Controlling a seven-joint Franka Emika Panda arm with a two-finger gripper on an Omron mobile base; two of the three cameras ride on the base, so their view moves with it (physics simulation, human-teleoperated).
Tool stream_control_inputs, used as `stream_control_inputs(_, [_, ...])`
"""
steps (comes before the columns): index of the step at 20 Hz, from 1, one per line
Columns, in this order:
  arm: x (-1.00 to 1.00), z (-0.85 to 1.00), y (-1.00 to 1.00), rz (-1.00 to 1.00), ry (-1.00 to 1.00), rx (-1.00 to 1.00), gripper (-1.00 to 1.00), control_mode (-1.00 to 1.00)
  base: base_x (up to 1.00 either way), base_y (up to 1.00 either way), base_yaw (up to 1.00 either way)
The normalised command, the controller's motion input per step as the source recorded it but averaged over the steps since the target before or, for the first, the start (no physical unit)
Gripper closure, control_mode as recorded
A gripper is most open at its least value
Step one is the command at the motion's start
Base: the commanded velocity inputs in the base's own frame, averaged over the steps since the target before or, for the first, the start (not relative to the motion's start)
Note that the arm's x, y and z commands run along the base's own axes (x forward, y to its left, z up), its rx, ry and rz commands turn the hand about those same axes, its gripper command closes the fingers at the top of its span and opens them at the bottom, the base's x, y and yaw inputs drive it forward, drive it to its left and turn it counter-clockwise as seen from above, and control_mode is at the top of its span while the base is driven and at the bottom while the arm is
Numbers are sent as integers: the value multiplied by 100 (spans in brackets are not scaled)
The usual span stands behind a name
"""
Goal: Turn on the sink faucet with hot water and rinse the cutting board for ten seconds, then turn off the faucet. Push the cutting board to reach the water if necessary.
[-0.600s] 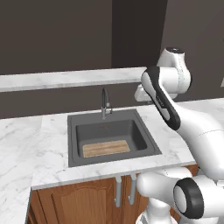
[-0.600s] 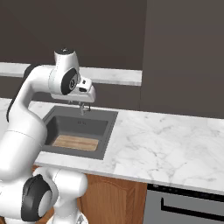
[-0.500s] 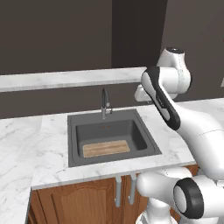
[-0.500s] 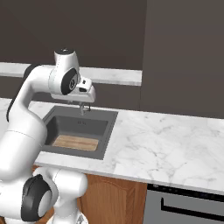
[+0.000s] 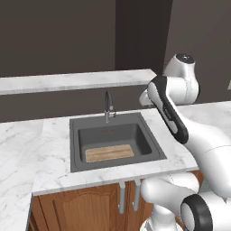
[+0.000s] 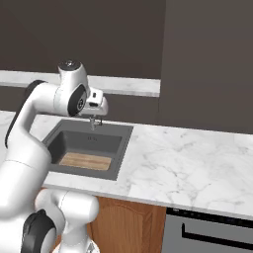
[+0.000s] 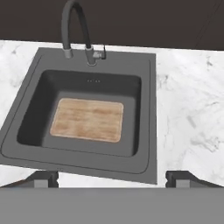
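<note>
The gripper (image 7: 112, 178) hangs above the counter's (image 7: 192, 109) front edge, jaws spread wide and holding nothing. Beyond it, one cutting board (image 7: 87, 119) lies flat in the one sink (image 7: 148, 109). Farthest back stands one faucet (image 7: 75, 26), dry.

White glossy arm (image 5: 198, 135), thick rounded links, smooth shells. Dark grey-black band runs along one link (image 5: 168, 110) in the left base view. Round joint cap at the top is dark grey (image 6: 69, 64); another dark disc on the side of that joint (image 6: 79, 102). Bulbous white base segments lower down, with a black ring-shaped joint (image 5: 196, 215). Small white boxy hand (image 6: 95, 105). Gripper (image 7: 112, 178) has two small dark grey finger tips, blocky. No cables or markings legible.
</note>
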Motion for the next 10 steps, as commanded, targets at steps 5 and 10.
stream_control_inputs(5, [0,-19,0,4,-28,1,-100,-100,0,0,0])
stream_control_inputs(10, [0,-17,-5,1,-31,2,-100,-100,0,0,0])
